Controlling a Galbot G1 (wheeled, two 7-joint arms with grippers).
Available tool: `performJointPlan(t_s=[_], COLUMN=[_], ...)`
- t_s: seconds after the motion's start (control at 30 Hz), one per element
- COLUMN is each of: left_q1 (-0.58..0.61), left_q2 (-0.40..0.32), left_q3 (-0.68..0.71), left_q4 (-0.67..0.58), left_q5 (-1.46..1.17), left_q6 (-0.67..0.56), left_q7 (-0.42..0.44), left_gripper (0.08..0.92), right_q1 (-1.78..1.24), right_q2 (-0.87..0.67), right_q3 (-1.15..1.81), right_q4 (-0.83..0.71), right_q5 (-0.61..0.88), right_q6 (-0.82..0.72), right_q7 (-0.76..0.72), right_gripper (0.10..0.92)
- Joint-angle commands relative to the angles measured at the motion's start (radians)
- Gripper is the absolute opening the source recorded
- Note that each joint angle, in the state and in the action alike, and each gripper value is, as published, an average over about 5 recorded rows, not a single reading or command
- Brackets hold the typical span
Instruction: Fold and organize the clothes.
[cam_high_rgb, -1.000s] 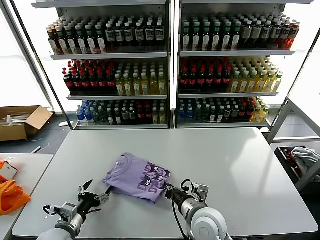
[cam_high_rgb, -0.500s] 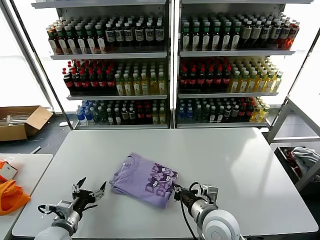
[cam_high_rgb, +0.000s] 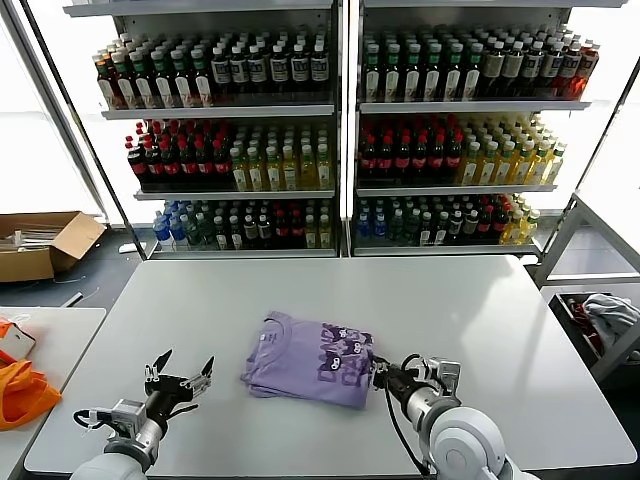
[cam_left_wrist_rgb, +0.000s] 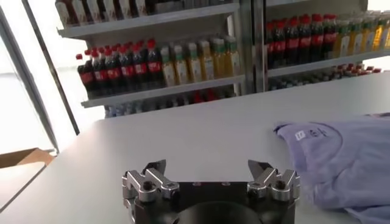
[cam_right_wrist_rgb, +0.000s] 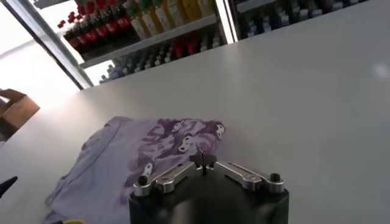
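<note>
Shirt folded, tidying nearly finished

The table (cam_high_rgb: 480, 300) holds the T-shirt (cam_high_rgb: 310, 360), folded compact near the front edge's middle. Right gripper (cam_high_rgb: 384, 374) pinches its corner, jaws clenched; left gripper (cam_high_rgb: 180, 380) waits released near the front-left corner, well apart.

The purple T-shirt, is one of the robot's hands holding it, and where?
Yes. The right gripper is shut on the lavender T-shirt, pinching its near right edge beside the print. The left gripper is open and holds nothing.
</note>
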Motion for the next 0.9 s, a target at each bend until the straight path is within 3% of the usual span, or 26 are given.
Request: performJointPlan(t_s=[0.03, 0.27, 0.43, 0.7, 0.9], left_q1=[-0.004, -0.015, -0.001, 0.038, 0.067], left_q2=[-0.019, -0.054, -0.097, -0.177, -0.199], left_q3=[0.018, 0.032, 0.036, 0.056, 0.056], left_q4=[-0.054, -0.071, -0.115, -0.182, -0.191], left_q5=[-0.004, -0.009, 0.000, 0.030, 0.050], left_q6=[0.014, 0.017, 0.022, 0.023, 0.017], left_q7=[-0.012, -0.012, -0.012, -0.011, -0.004], left_gripper=[0.823, 0.823, 0.822, 0.823, 0.823], right_q1=[0.040, 0.025, -0.004, 0.003, 0.021], right_q2=[-0.017, 0.004, 0.043, 0.120, 0.163], right_q3=[0.097, 0.139, 0.173, 0.067, -0.033], right_q4=[-0.132, -0.178, -0.127, 0.003, -0.055], right_q5=[-0.131, -0.271, -0.506, -0.704, -0.647], right_q6=[0.003, 0.005, 0.008, 0.033, 0.016], right_q7=[-0.034, -0.083, -0.135, -0.211, -0.180], right_gripper=[0.107, 0.107, 0.116, 0.319, 0.493])
